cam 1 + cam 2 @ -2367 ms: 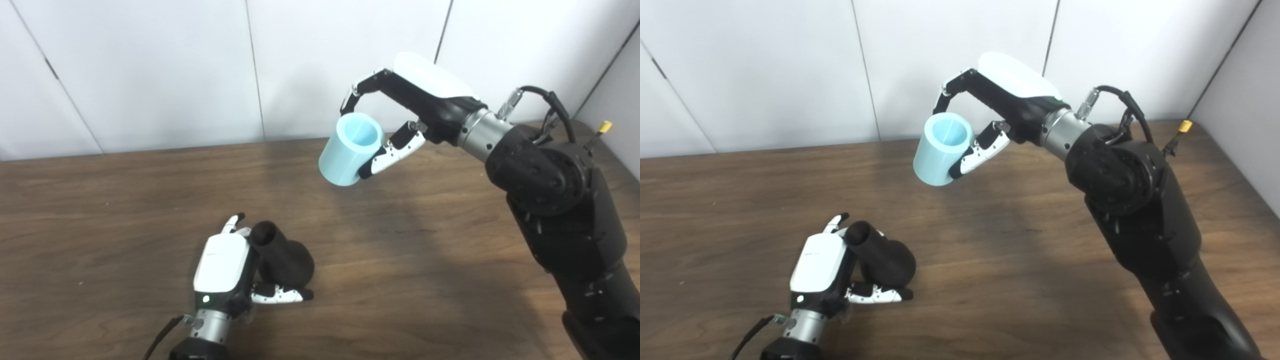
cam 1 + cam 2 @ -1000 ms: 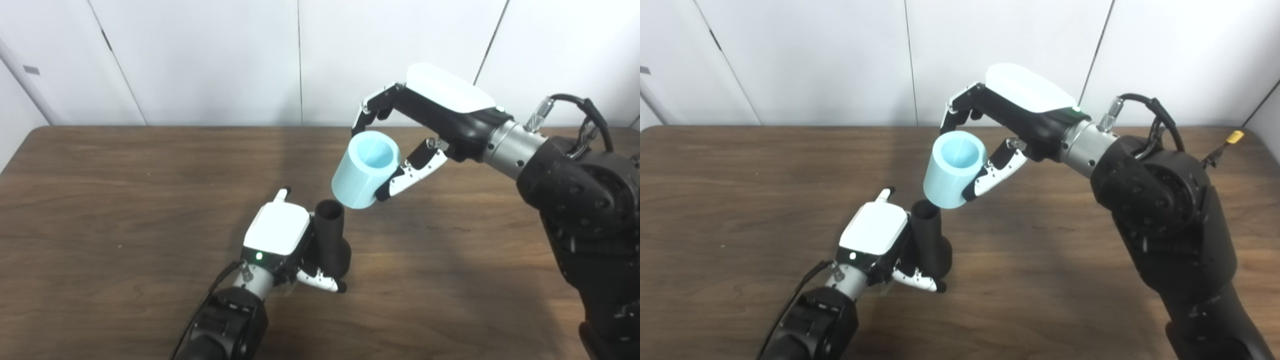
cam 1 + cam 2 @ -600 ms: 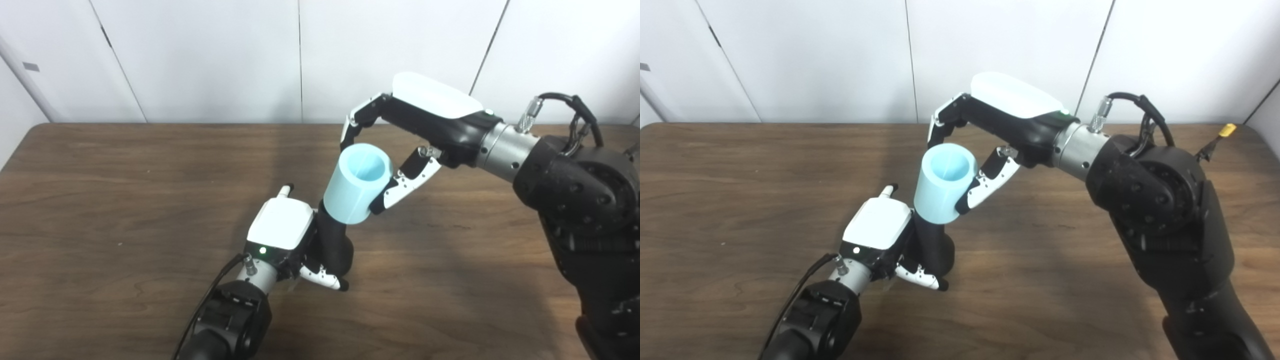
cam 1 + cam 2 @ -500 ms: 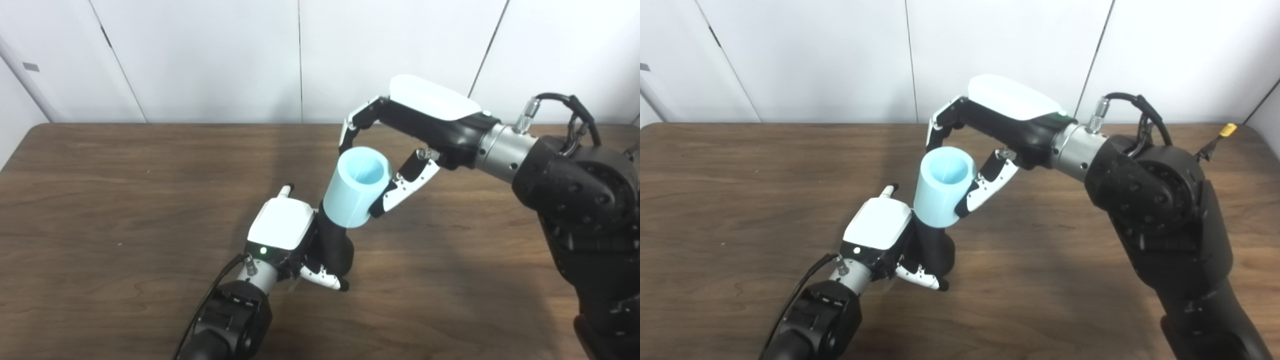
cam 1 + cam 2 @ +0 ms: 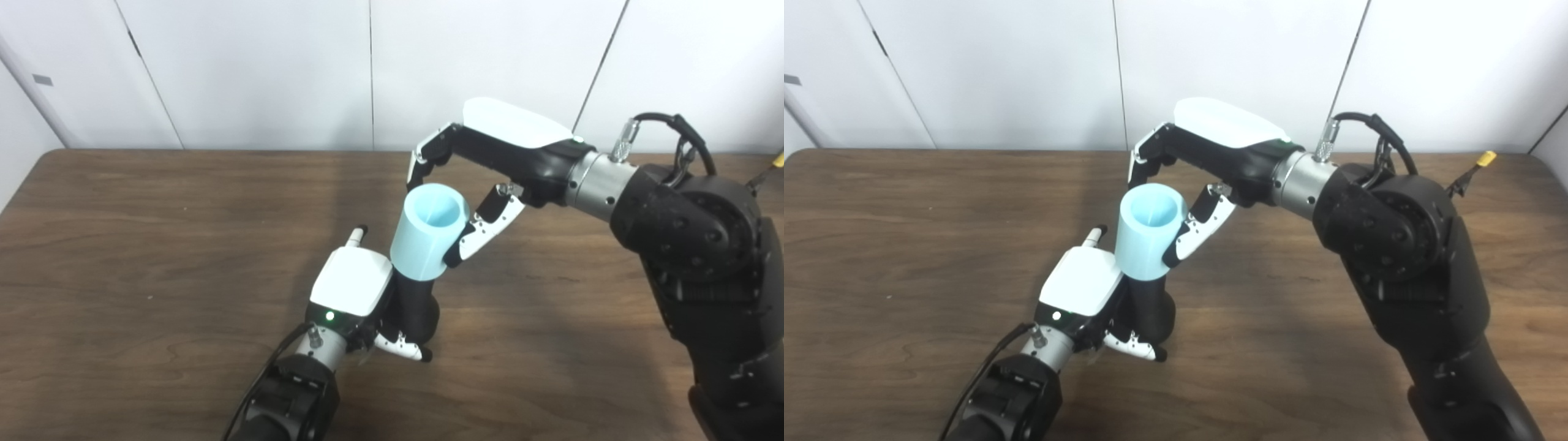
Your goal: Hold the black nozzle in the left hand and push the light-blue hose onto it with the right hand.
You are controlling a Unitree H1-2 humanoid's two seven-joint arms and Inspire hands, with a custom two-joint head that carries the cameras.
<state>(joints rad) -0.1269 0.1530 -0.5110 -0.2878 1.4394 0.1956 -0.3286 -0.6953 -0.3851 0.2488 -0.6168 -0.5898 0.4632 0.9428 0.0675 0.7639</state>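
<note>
My left hand is shut on the black nozzle, holding it upright just above the brown table, near the middle front. The light-blue hose, a short thick tube with its open end up, sits over the nozzle's top and hides the neck. My right hand comes in from the right and is shut on the hose, fingers behind it and thumb on its right side. In the right eye view the hose stands over the nozzle in the same way.
The wooden table runs back to a white panelled wall. A small yellow plug with a thin cable lies at the far right edge. My bulky right arm fills the right side.
My right hand has lowered the hose further down over the nozzle and a little to the left. The left hand keeps its grip. The camera has shifted slightly.
</note>
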